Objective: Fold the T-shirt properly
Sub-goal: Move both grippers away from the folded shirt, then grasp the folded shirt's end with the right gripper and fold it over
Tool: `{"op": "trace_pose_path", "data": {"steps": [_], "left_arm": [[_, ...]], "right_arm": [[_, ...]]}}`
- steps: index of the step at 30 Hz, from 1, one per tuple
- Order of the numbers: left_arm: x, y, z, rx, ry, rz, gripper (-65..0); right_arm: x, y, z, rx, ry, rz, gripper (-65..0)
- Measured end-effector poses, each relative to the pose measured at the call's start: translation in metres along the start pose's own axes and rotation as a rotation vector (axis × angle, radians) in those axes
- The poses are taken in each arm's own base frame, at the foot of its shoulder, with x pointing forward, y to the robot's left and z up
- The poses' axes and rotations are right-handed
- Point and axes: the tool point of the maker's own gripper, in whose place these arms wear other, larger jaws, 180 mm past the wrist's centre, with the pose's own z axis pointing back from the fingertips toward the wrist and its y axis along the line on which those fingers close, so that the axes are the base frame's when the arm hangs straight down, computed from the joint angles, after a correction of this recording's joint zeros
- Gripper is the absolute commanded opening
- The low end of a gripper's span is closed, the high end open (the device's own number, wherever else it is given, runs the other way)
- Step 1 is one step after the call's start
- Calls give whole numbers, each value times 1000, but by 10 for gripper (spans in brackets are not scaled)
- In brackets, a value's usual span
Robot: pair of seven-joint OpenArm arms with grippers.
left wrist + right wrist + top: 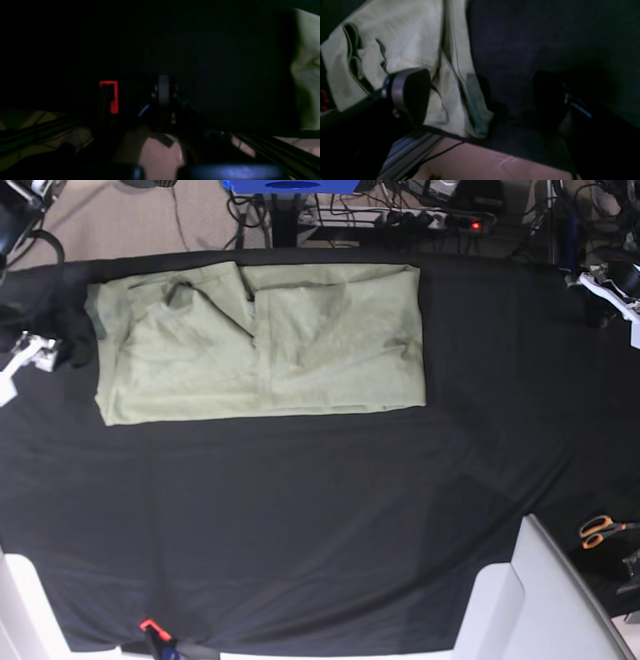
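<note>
The pale green T-shirt (260,345) lies flat on the black table cloth (300,510) as a wide rectangle, with layers folded over its top. My right gripper (72,340) is at the shirt's left edge. In the right wrist view the right gripper (480,100) is open wide: one finger (407,95) is over the T-shirt (407,42), the other over bare black cloth, and the shirt's edge runs between them. My left gripper (600,305) sits far to the right of the shirt. In the dark left wrist view the left gripper (163,90) is shut on nothing, with the T-shirt (307,75) at the frame's right edge.
Orange-handled scissors (600,530) lie at the cloth's right edge. A white panel (530,600) juts in at the bottom right. Cables and a power strip (455,222) run behind the table. In the base view the table edge (475,142) is above my right gripper.
</note>
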Motion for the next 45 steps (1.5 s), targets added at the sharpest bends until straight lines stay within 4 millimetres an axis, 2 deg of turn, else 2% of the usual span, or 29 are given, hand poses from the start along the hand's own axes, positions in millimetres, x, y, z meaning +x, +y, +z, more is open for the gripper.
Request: {"op": "trace_pose_path", "data": {"steps": [3,9,15,17,21,23,26,33,35,40,43,45], "left_arm": [[-6,-2,0,1,17,5,-650],[-7,-1,0,2,18,3,-650],[-7,-1,0,2,18,3,-650],[-7,0,0,5,22,0,-650],[-8,-1,-1,3,22,2,-650],[-15,0,-3,-2,36,22,-650],[-27,1,-7,-9,63,52,-650],[-38,1,-11,-16,87,81,-650],[-38,1,-11,-16,86,81,-650],[-34,1,-13,-15,77,80,-650],[-28,0,-14,-20,60,85,-650],[-30,0,-14,-18,67,83,-650]], "right_arm": [[-6,4,-10,11,23,17,-24],[-6,38,-38,104,22,54,-29],[-32,76,-50,163,61,120,-30],[-42,83,-50,163,102,151,-30],[-48,88,-50,168,99,155,-33],[-48,88,-50,167,106,156,-68],[-42,87,-53,160,110,159,-138],[-30,93,-62,181,112,144,-167],[-30,93,-64,184,113,138,-252],[-35,91,-70,188,144,111,-650],[-31,85,-70,186,157,97,-623],[-24,74,-67,173,157,85,-650]]}}
